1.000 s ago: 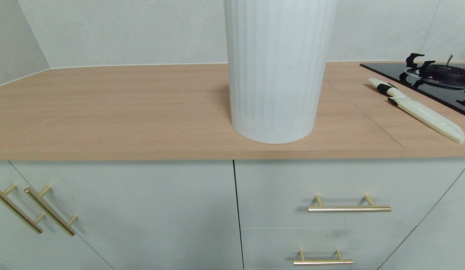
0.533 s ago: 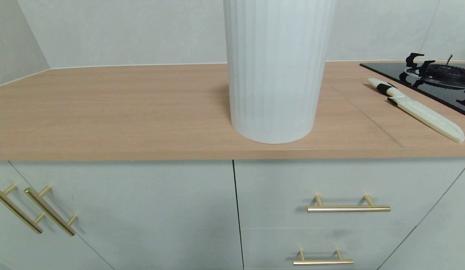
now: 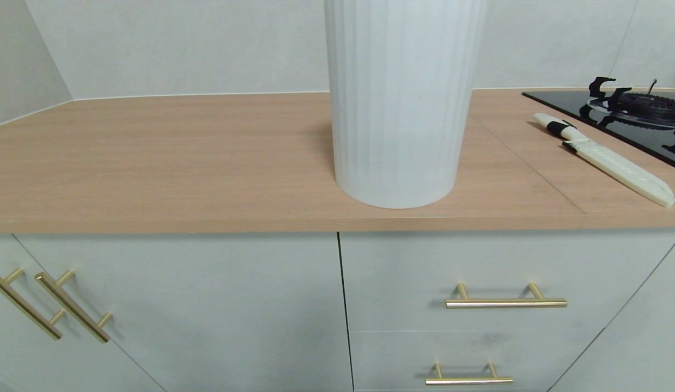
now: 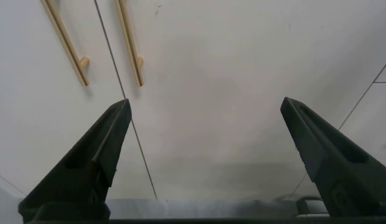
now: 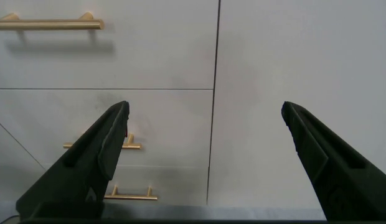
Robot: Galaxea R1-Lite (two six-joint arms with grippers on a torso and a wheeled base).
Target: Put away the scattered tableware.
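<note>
My left pincer (image 4: pixel 205 102) stands wide open with nothing in it, facing the pale cabinet doors (image 4: pixel 230 74); my right pincer (image 5: pixel 205 106) gapes equally wide and empty before the drawer fronts (image 5: pixel 106 62); the cream knife (image 3: pixel 604 158) lies flat on the worktop (image 3: pixel 152 163), just beside the black hob (image 3: pixel 631 130), right of the upright white ribbed container (image 3: pixel 400 109).

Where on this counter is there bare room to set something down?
Widest bare patch: the counter left of the white ribbed container, out to the side wall. A narrower strip lies between container and knife. Far right is crowded: knife beside stove.
</note>
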